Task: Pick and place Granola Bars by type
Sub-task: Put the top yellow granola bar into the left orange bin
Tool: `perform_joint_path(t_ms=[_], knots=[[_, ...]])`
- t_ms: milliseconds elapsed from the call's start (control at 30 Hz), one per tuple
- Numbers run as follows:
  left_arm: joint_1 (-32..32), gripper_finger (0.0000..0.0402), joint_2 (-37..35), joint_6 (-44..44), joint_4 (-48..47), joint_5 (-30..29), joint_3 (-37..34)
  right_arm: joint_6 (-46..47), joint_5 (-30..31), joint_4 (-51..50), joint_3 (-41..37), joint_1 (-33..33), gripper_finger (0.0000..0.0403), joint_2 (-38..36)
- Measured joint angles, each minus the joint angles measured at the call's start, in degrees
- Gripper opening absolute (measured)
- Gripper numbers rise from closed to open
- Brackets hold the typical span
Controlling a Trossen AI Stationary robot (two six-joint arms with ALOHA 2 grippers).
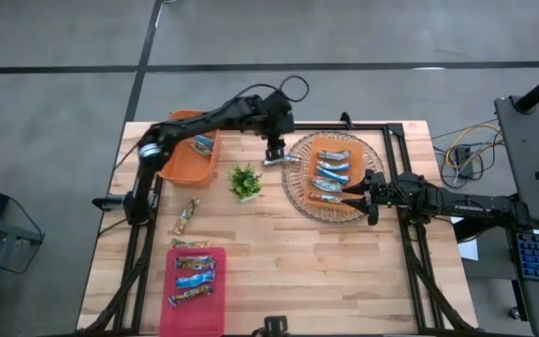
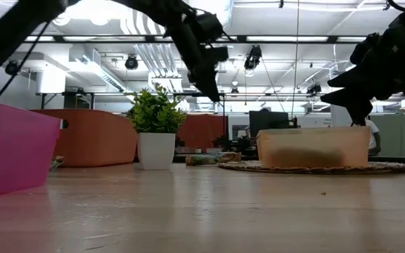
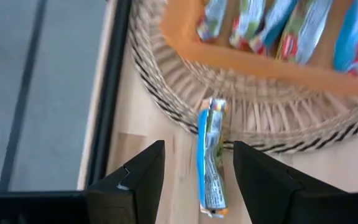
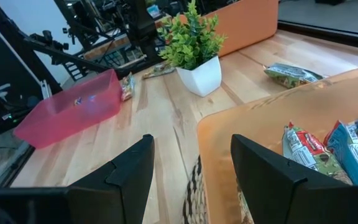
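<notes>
A silver-blue granola bar [image 3: 211, 163] lies on the table, one end on the rim of the round wicker tray [image 1: 299, 198]. My left gripper [image 3: 199, 149] hangs well above it, open, one finger on either side without touching. An orange tray [image 1: 318, 142] on the wicker tray holds several bars [image 1: 333, 174]. More bars lie in the pink bin [image 1: 195, 276], two in the orange bin [image 1: 202, 143], and two loose bars [image 1: 187, 217] on the table. My right gripper [image 1: 368, 197] waits open over the wicker tray's right side.
A small green plant in a white pot [image 1: 244, 181] stands between the orange bin and the wicker tray, close to my left arm. Bare wood lies in the table's middle and near right. A black frame [image 1: 396, 140] runs along the far and right edges.
</notes>
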Motion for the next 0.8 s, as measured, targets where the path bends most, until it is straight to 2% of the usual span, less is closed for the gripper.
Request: perform_joint_path(t_ms=[267,367,500,800], knots=[[0.00,0.0172,13.40,1.70,-12.62,0.03,15.03,0.00,0.00,0.00,0.00,0.00,0.0203,0.02],[0.02,0.0172,16.93,1.30,-15.36,0.11,18.67,0.00,0.00,0.00,0.00,0.00,0.0203,-0.04],[0.10,0.0172,18.09,-0.40,-16.07,0.18,19.05,0.00,0.00,0.00,0.00,0.00,0.0203,-0.04],[0.63,0.0172,18.09,-0.80,-15.16,0.21,12.41,0.00,0.00,0.00,0.00,0.00,0.0203,-0.04]])
